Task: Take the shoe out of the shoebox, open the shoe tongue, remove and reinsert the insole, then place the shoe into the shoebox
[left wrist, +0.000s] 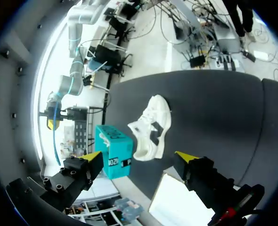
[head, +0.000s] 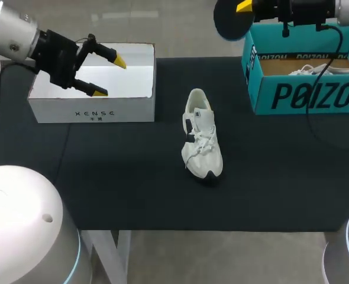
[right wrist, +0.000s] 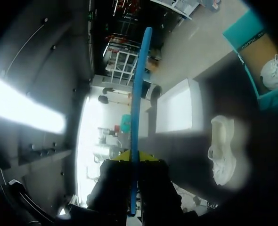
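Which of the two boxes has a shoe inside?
The teal box at right; a white shoe shows inside. The white box at left shows none.

Left arm [head: 12,32] comes in from the far-left corner, wrist angled toward the table's middle. Left tool [head: 110,76] hangs over the back-left of the table, jaws spread wide (both yellow tips show in its wrist view). Right arm [head: 346,9] runs level along the far-right edge, pointing left. Right tool [right wrist: 134,155] is pinched on a thin blue sheet [right wrist: 140,94], fingers nearly together.
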Controlling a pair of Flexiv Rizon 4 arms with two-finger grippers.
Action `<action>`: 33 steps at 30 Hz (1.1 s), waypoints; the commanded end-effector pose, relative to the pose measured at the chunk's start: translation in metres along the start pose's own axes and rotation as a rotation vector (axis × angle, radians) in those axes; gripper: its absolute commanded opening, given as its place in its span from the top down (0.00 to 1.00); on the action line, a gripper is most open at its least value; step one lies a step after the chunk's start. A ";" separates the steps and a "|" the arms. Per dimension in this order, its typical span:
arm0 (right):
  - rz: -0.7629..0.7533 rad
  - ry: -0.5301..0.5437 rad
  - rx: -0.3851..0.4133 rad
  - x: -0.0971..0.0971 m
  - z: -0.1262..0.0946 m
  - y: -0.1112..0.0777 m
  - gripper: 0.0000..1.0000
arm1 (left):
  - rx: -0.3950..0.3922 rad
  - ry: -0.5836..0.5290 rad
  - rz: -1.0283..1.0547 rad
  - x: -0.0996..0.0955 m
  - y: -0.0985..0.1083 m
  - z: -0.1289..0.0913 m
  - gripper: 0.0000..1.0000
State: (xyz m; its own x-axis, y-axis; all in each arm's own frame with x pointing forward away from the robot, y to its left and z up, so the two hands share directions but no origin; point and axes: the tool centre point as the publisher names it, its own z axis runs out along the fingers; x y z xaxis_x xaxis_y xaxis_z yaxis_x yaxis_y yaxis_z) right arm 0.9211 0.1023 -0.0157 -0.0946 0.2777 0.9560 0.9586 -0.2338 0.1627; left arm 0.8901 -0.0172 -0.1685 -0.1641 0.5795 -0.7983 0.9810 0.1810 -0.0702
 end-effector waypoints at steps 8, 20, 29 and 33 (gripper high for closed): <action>0.006 -0.007 -0.016 0.002 0.005 -0.003 1.00 | -0.165 -0.030 0.001 0.017 0.032 -0.008 0.00; 0.011 -0.014 -0.018 0.003 0.005 -0.004 1.00 | -0.136 -0.006 -0.043 0.027 0.031 -0.005 0.00; -0.061 -0.013 -0.056 0.011 0.008 0.004 1.00 | -0.136 -0.006 -0.043 0.027 0.031 -0.005 0.00; -0.126 -0.053 -0.058 0.017 0.011 0.016 1.00 | -0.136 -0.006 -0.043 0.027 0.031 -0.005 0.00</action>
State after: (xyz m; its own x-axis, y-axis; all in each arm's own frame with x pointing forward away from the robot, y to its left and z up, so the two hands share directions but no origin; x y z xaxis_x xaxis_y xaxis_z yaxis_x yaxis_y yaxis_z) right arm 0.9294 0.1075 -0.0043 -0.1938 0.3302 0.9238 0.9205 -0.2645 0.2876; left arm 0.9147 0.0088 -0.1894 -0.2044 0.5617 -0.8017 0.9497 0.3123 -0.0234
